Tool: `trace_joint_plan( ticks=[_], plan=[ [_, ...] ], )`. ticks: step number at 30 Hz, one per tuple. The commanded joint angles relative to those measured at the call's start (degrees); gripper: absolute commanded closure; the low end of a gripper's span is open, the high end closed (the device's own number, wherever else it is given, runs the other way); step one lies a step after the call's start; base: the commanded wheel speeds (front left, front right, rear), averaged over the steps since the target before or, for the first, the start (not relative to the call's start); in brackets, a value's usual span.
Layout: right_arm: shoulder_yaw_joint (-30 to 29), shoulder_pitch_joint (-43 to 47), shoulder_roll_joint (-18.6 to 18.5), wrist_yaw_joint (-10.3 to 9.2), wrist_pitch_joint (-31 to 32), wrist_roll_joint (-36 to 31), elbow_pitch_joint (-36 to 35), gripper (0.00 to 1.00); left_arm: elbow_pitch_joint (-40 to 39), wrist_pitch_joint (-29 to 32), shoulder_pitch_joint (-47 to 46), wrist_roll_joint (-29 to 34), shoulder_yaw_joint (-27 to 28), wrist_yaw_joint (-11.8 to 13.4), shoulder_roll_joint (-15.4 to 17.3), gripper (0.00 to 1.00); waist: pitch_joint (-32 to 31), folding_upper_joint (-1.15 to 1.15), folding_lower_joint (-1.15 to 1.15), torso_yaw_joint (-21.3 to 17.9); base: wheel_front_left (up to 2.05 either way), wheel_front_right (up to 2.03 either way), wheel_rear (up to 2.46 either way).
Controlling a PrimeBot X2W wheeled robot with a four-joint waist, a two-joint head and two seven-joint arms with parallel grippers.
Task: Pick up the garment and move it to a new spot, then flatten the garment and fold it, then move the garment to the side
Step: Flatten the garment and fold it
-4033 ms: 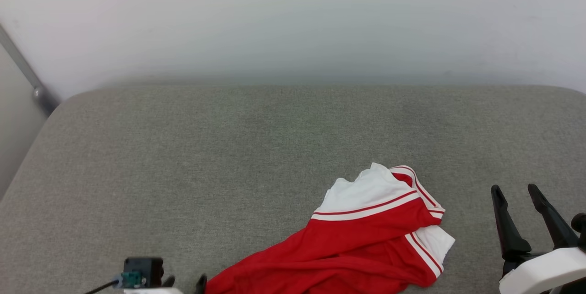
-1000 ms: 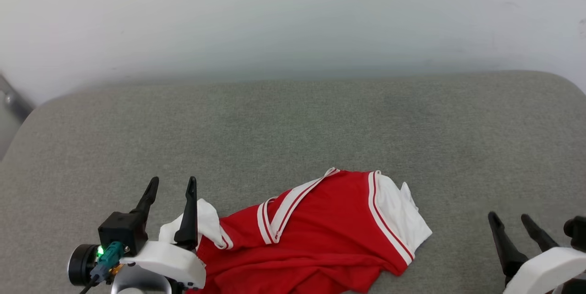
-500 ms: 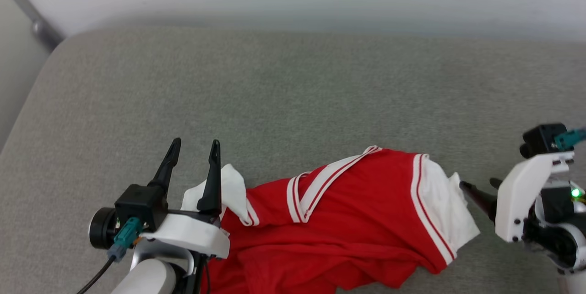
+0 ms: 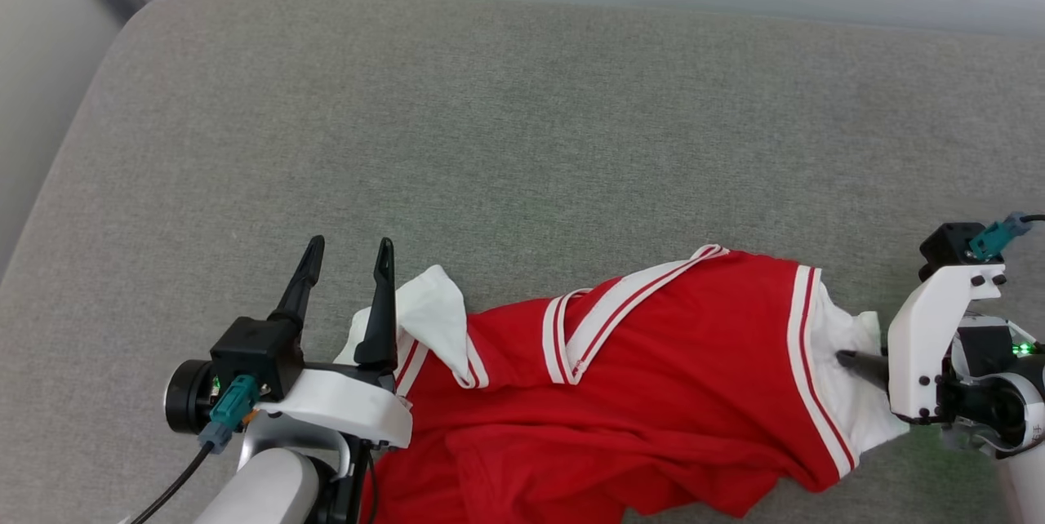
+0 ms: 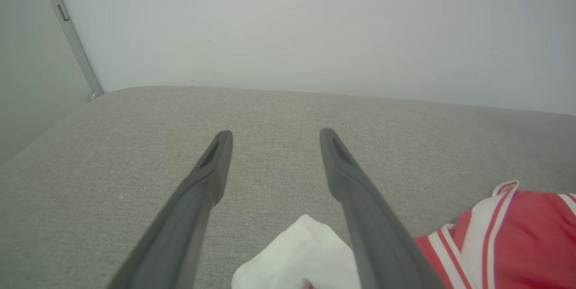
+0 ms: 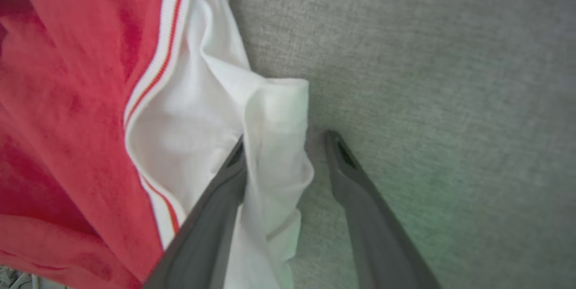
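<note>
A red garment (image 4: 653, 393) with white, red-striped sleeves lies crumpled along the near edge of a grey padded surface (image 4: 522, 140). The left gripper (image 4: 349, 242) is spread wide and empty, one finger just beside the left white sleeve. The right gripper (image 6: 285, 140) straddles the right sleeve's bunched edge, jaws parted, not clamped.
</note>
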Motion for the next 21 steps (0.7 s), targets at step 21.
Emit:
trace_joint_plan(
  ticks=[21],
  plan=[
    [-1.0, 7.5, -0.4, -0.06, -11.1, 0.5, -14.3, 1.0, 8.2, 37.9, -14.4, -12.7, -6.0, -19.3, 13.0, 0.0, -2.2, 0.0, 0.0, -10.3, 0.0, 0.0, 0.0]
  ],
)
